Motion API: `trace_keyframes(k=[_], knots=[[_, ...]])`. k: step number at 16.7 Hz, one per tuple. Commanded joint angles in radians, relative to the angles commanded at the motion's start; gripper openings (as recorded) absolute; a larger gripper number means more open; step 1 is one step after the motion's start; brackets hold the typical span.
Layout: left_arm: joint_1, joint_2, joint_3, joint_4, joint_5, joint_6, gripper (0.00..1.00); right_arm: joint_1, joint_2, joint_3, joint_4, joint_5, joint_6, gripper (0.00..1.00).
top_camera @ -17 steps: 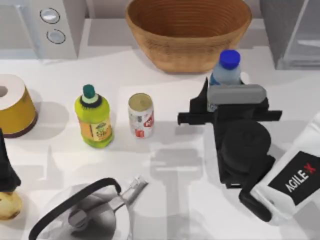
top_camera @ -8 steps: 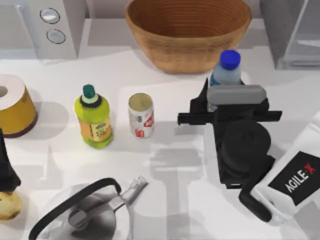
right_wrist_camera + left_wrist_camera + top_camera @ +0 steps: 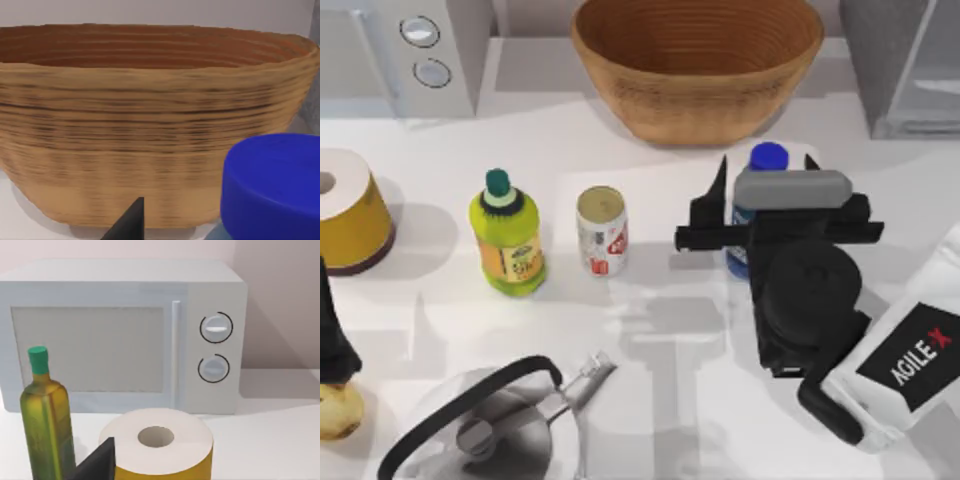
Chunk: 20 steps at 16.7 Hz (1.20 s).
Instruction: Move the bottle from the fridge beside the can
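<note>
Bottle already out of the fridge, upright right of the can, near the basket, well apart from the can. Released between the right gripper's opened jaws, so only backing the gripper away remains. Left gripper parked far left; jaw state impossible to tell.

The white table carries a can near its middle. Left of the can stand a yellow-green bottle and a yellow roll; right of it, a water bottle. Behind the can sits a basket; in front, a kettle.
</note>
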Motion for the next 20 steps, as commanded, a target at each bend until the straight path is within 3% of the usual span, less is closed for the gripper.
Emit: trace_keyframes(k=[20], knots=[[0.000,0.000,0.000,0.000,0.000,0.000,1.00,0.061,-0.040,-0.088,0.049,0.061,0.000,1.00]])
